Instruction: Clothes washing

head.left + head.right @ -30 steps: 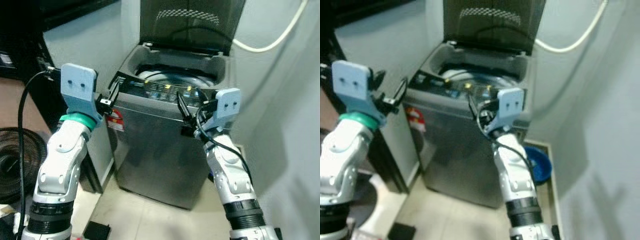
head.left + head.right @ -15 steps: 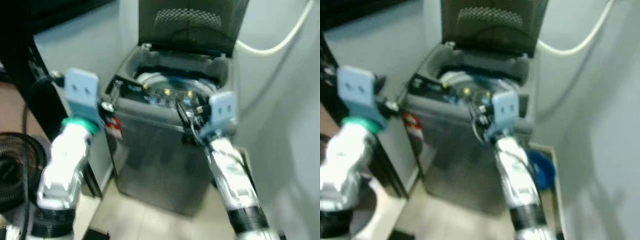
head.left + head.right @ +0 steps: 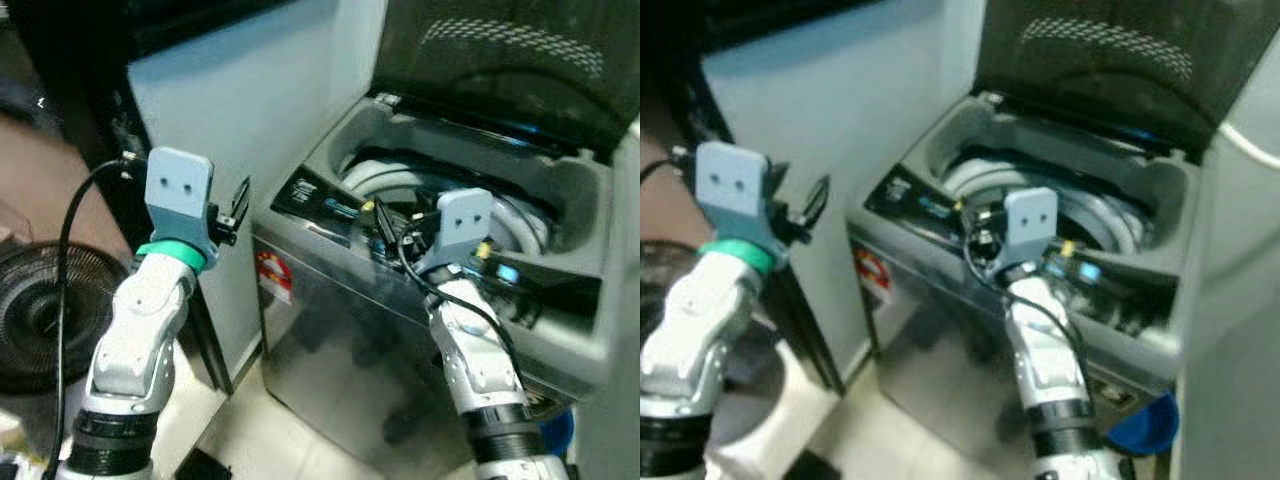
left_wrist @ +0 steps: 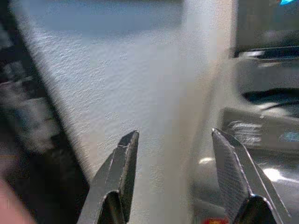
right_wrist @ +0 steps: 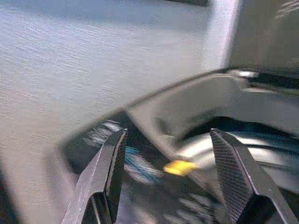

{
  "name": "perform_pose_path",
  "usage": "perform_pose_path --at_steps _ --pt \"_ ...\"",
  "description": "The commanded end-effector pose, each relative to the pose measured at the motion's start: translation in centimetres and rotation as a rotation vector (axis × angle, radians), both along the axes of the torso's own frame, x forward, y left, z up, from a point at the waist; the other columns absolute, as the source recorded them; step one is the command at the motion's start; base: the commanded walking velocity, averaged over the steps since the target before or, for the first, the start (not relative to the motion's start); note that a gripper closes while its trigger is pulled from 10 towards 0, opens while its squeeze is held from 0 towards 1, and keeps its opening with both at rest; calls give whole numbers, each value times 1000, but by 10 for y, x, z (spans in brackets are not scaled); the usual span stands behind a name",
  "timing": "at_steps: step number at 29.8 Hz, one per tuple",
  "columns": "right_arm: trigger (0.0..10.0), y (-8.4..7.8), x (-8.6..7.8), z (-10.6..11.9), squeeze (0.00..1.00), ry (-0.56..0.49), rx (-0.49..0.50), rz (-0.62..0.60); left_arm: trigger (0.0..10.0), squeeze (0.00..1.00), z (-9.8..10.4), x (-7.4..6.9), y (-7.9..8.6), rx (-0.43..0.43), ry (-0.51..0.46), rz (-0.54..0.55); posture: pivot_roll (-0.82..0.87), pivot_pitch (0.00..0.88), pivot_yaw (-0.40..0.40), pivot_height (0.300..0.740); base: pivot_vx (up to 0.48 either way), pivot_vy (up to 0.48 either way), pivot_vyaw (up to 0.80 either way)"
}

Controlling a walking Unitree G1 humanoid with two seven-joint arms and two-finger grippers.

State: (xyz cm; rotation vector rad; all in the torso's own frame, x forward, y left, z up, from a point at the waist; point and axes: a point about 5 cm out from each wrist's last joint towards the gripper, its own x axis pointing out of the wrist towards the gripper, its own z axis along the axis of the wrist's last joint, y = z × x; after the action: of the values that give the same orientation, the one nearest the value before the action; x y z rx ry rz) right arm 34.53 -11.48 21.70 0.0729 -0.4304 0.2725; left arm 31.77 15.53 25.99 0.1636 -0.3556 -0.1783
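A grey top-loading washing machine point(image 3: 340, 330) stands with its dark lid point(image 3: 510, 60) raised, and the pale drum rim point(image 3: 400, 180) shows inside. My right gripper point(image 3: 375, 218) is open and empty, held over the front control panel point(image 3: 322, 198) at the edge of the tub; in the right wrist view its fingers point(image 5: 229, 172) frame the panel and the drum opening. My left gripper point(image 3: 240, 205) is open and empty too, held beside the machine's left corner and facing the white wall point(image 4: 117, 84). I see no clothes.
A white panel point(image 3: 250, 90) rises just left of the machine. A black floor fan point(image 3: 40, 320) sits at the far left. A blue basin point(image 3: 1145, 425) lies on the floor at the right, and a small black object point(image 3: 205, 466) lies on the tiles below my left arm.
The camera has come closer and the machine fills more of the view. My right gripper is still at the control panel and has barely moved.
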Motion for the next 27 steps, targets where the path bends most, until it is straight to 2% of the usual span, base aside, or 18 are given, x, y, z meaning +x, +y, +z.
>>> perform_pose_path --at_steps 1,3,10,15,18,19,22,27 --pt "10000 -5 0 -4 0 22 37 -4 10000 0 -2 -1 -3 14 8 -7 82 41 16 731 0 0 0" --pt "10000 -7 0 -4 0 26 80 -1 10000 0 -2 0 -2 18 6 -1 82 40 16 731 0 0 0" --pt "10000 -7 1 -3 0 19 58 -7 10000 0 -1 1 0 21 3 5 80 36 18 731 0 0 0" --pt "10000 -4 1 -5 0 20 27 5 10000 0 -9 2 -1 34 29 0 81 32 20 731 0 0 759" --pt "10000 -9 3 -23 0 80 17 -27 10000 0 -29 0 -3 46 88 -6 82 27 19 731 0 0 794" --pt "10000 -9 3 -23 0 80 17 -27 10000 0 -29 0 -3 46 88 -6 82 27 19 731 0 0 794" --pt "10000 -21 4 -51 0 186 40 -96 10000 0 -50 -3 -3 62 147 -4 81 28 19 731 0 0 794" --pt "10000 -30 3 -62 0 232 61 -146 10000 0 -54 -5 -3 63 158 -2 86 30 18 731 0 0 794"
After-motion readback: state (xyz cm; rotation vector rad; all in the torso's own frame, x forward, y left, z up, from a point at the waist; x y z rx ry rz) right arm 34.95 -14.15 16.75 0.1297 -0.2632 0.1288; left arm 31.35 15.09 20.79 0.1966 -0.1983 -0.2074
